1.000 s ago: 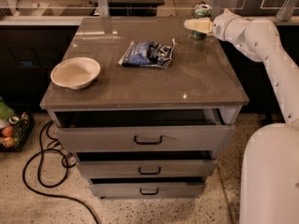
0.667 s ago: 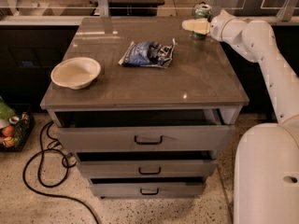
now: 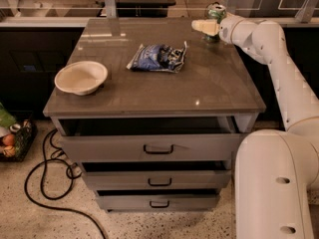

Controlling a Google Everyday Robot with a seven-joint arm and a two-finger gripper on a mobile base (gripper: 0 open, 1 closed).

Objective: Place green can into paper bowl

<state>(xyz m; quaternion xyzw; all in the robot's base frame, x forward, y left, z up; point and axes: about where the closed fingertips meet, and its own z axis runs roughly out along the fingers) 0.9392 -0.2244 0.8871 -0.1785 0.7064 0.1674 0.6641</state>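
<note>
The green can [image 3: 216,12] stands upright at the far right corner of the cabinet top [image 3: 199,83], its silver top showing. My gripper [image 3: 203,27] is right in front of the can, pointing left and partly covering its lower body. The paper bowl [image 3: 80,77] sits empty near the front left edge of the cabinet top, far from the can and the gripper.
A blue-and-white foil snack bag [image 3: 159,58] lies in the middle of the top, between bowl and can. The cabinet has three drawers, and the top one [image 3: 149,146] is slightly open. A black cable [image 3: 45,183] lies on the floor at left. My white base [image 3: 276,183] stands at the right.
My gripper has shifted slightly to the left beside the can. The can, the bowl and the snack bag have not moved.
</note>
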